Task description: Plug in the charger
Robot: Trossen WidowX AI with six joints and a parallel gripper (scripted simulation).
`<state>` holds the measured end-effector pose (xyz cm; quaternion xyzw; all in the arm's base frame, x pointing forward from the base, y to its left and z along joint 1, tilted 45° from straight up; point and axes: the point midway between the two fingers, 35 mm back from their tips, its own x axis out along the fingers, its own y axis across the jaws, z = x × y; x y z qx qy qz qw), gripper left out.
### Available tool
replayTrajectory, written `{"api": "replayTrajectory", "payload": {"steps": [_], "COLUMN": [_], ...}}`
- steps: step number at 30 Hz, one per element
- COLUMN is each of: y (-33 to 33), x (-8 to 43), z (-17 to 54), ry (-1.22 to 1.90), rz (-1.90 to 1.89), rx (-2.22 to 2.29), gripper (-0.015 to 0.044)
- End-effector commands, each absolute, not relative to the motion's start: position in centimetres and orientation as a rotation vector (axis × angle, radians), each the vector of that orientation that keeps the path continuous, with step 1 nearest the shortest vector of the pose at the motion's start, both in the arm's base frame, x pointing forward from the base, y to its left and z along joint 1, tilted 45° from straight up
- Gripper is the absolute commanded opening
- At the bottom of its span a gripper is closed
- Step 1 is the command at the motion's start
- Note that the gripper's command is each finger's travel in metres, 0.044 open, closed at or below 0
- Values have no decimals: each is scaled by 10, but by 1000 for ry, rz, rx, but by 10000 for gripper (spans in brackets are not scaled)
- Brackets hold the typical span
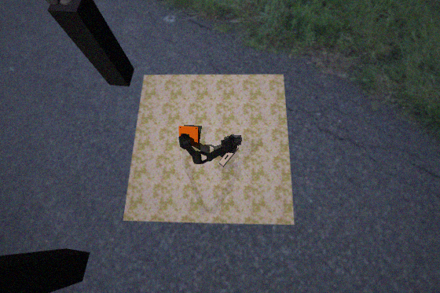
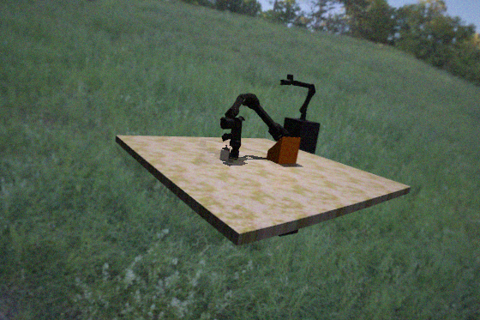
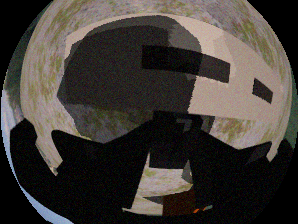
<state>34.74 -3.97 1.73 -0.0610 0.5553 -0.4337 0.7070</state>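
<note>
The cream power strip point(image 1: 226, 159) point(image 2: 225, 153) point(image 3: 235, 97) stands on the table beside my gripper. In the wrist view it spans the upper part, its left portion in dark shadow, with a long dark recess and a smaller dark rectangle on it. My gripper point(image 1: 232, 142) point(image 2: 234, 156) point(image 3: 169, 126) points down and is shut on the dark charger point(image 3: 170, 159). The charger's front end overlaps the strip's near edge in the wrist view. Its prongs cannot be seen, and whether they are in an outlet cannot be told. The top and exterior views hide the charger behind the gripper.
An orange block point(image 1: 188, 133) point(image 2: 288, 151) stands by the arm's base on the patterned table point(image 1: 259, 199) point(image 2: 257, 200). In the exterior view a black box point(image 2: 309, 131) with a thin jointed arm stands beyond the table edge.
</note>
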Motion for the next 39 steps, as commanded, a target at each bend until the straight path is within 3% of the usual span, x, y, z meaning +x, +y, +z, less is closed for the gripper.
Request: {"api": "replayTrajectory", "payload": {"steps": [1, 39], "y": [-41, -47], "x": [350, 363], "z": [19, 25], "ry": [1225, 1224], "rz": [-964, -964], "rx": [-138, -138], "gripper": [0, 0]}}
